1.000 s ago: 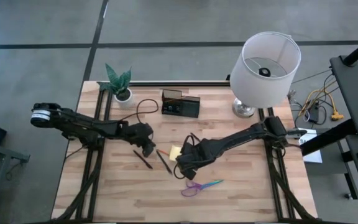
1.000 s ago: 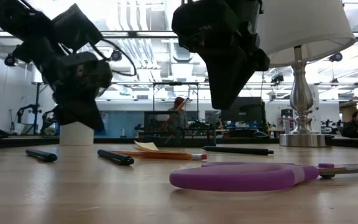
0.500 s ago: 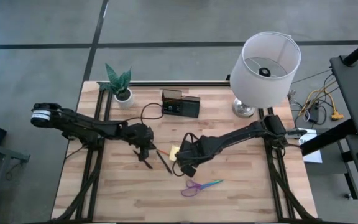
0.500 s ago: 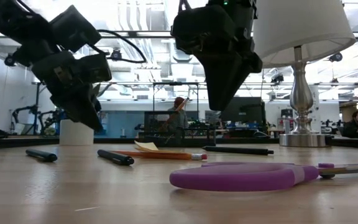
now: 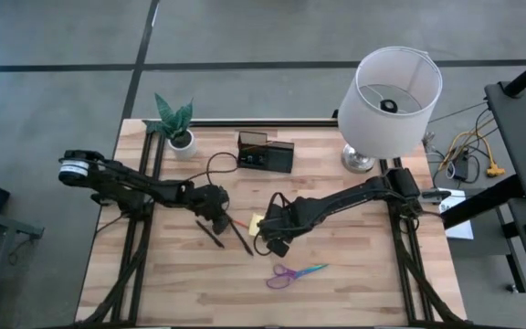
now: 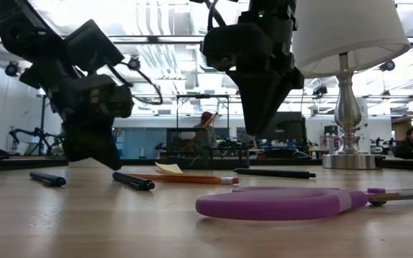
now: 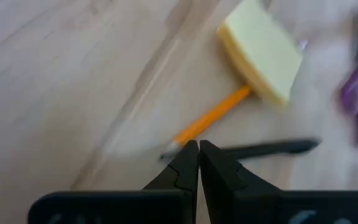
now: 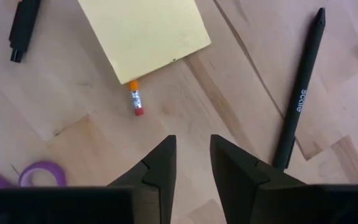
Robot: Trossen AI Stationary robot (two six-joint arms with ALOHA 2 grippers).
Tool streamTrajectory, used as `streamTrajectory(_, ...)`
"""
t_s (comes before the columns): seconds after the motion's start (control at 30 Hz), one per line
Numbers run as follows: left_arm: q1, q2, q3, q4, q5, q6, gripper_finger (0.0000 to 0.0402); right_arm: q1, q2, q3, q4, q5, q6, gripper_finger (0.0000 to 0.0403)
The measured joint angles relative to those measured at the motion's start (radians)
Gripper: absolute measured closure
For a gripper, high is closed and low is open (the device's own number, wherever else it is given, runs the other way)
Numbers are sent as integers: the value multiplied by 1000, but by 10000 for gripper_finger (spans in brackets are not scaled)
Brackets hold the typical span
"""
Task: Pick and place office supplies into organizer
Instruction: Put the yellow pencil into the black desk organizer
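Observation:
An orange pencil [image 5: 237, 222] lies on the wooden table with its middle under the yellow sticky-note pad [image 5: 258, 222]. Dark pens [image 5: 210, 235] [image 5: 242, 239] lie near it, another pen [image 8: 300, 99] is to the pad's right, and purple-and-teal scissors [image 5: 295, 272] lie nearer the front. The black organizer [image 5: 265, 153] stands at the back. My left gripper [image 7: 197, 149] is shut, slanting down just over the pencil's sharpened tip [image 7: 168, 153]. My right gripper [image 8: 191, 146] points down to the right of the pad, open by a narrow gap with nothing in it.
A white lamp [image 5: 391, 96] stands at the back right, and a small potted plant [image 5: 176, 123] at the back left. A black cable [image 5: 215, 160] loops left of the organizer. Bare wood lies along the table's front edge [image 5: 199, 297].
My left gripper, still shut, has sunk toward the table and now hangs low beside the pens and the pencil's tip. The office supplies lie where they were.

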Motion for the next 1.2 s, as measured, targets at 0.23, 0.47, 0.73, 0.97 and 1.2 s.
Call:
streamTrajectory(0.23, 2, -22, -4, -5, 3, -143, 402, -6, 0, -4, 0, 0, -7, 312)
streamTrajectory(0.47, 2, 9, -16, -5, 2, -176, 402, -14, 0, -6, -2, -1, -22, 316)
streamTrajectory(0.73, 2, 25, -12, 18, 6, -195, 402, -14, 0, -6, -2, -8, -25, 314)
streamTrajectory(0.97, 2, -8, -11, 31, -10, -202, 402, -14, 0, -6, -4, -12, -17, 319)
streamTrajectory(1.2, 10, -12, -18, 21, -58, -202, 402, -15, 0, -6, -6, -26, -16, 315)
